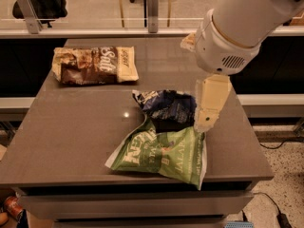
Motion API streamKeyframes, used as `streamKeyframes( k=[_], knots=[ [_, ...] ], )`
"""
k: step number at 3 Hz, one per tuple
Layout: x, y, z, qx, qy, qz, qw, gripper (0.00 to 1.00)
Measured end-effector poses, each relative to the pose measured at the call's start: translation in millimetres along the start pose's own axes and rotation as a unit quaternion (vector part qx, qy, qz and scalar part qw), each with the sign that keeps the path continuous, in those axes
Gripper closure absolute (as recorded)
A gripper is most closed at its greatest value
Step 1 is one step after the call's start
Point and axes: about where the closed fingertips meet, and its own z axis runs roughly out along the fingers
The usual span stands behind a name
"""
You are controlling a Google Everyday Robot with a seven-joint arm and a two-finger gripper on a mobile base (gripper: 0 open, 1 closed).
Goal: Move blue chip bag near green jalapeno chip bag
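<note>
The blue chip bag, dark navy and crinkled with white lettering, lies at mid-table. Its lower edge touches the top of the green jalapeno chip bag, which lies flat near the table's front edge. My gripper hangs from the big white arm and reaches down at the blue bag's right end, just above the green bag's upper right corner. The arm hides the table behind it.
A brown-and-cream bag marked Salt lies at the back left of the grey table. A railing and a lower shelf run behind the table. Floor and a cable show at the right.
</note>
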Motion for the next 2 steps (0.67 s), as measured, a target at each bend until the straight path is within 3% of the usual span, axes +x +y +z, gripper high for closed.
streamKeyframes(
  k=[2],
  knots=[
    [-1.0, 0.6, 0.2, -0.004, -0.006, 0.001, 1.0, 0.0]
  ],
)
